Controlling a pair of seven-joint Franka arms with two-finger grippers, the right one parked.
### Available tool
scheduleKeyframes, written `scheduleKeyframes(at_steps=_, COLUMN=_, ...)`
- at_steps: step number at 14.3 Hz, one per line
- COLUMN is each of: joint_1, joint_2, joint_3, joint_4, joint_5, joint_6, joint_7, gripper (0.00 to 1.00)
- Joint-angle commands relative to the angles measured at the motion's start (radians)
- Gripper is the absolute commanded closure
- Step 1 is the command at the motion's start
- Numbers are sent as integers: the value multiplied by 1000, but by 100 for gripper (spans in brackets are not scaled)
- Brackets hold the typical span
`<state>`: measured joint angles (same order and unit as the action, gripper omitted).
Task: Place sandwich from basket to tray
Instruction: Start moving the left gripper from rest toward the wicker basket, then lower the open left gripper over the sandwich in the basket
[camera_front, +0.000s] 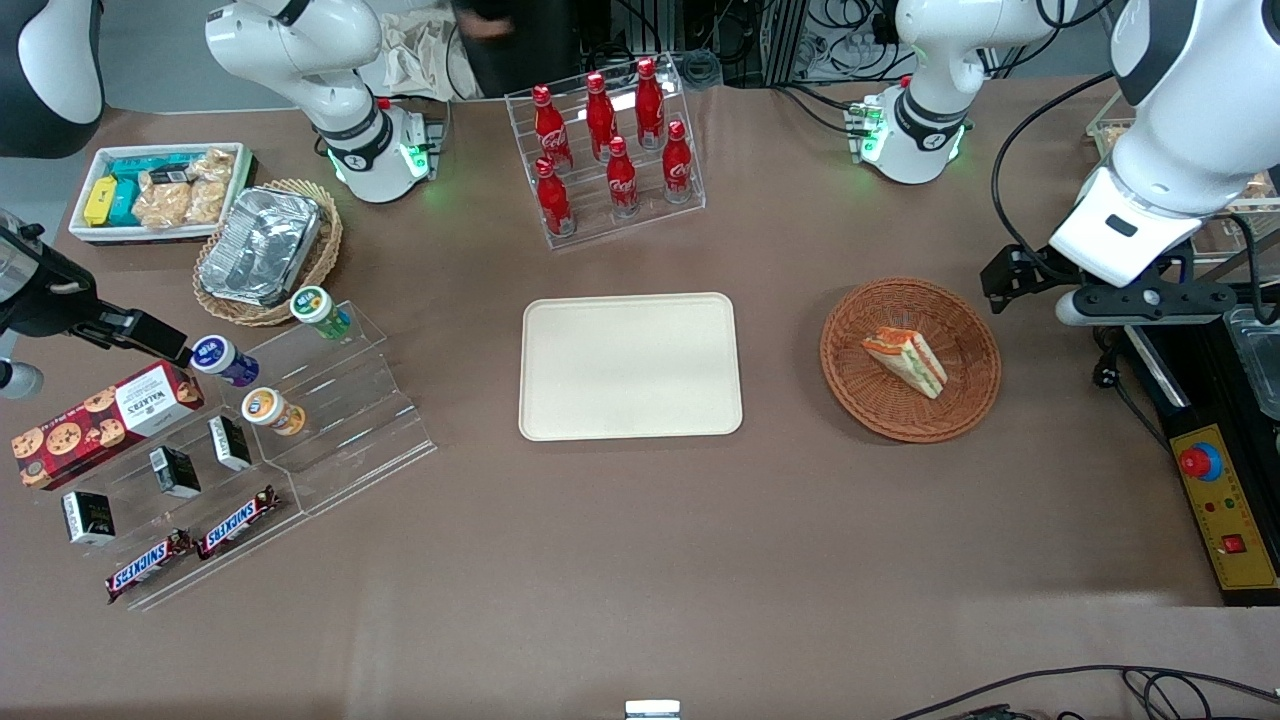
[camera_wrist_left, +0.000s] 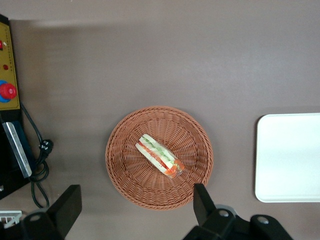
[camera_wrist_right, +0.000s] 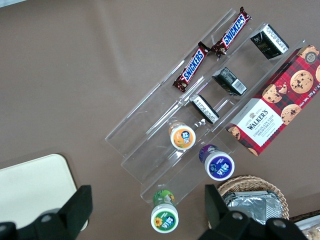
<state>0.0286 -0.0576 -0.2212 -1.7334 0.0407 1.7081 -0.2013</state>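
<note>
The sandwich (camera_front: 905, 360), a pale bread wedge with orange-red and green layers, lies in the round reddish-brown wicker basket (camera_front: 880, 405). The cream-beige tray (camera_front: 630, 365) lies flat beside the basket, toward the parked arm's end, with nothing on it. My left gripper (camera_front: 1140, 298) hovers high above the table beside the basket, toward the working arm's end. The left wrist view looks straight down on the sandwich (camera_wrist_left: 160, 156), the basket (camera_wrist_left: 127, 175) and an edge of the tray (camera_wrist_left: 290, 157). There the gripper (camera_wrist_left: 136, 196) is open and empty, its fingers (camera_wrist_left: 202, 200) wide apart.
A yellow control box with a red button (camera_front: 1225, 505) sits at the working arm's table edge, with a cable (camera_wrist_left: 42, 150) beside it. A rack of red cola bottles (camera_front: 610, 150) stands farther back. A clear stepped shelf of snacks (camera_front: 300, 420), a tan foil basket (camera_front: 265, 250) and a white bin (camera_front: 160, 190) lie toward the parked arm's end.
</note>
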Motion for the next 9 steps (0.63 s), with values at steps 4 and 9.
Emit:
scheduleKeyframes(at_steps=4, joint_1=39, joint_2=-16, joint_3=-7, joint_4=5, joint_5=1, joint_6=-22, joint_7=-42, gripper=1)
scheduleKeyframes(at_steps=9, joint_1=27, joint_2=-11, joint_3=-15, joint_4=-9, joint_5=13, joint_6=-47, joint_7=-372, gripper=1)
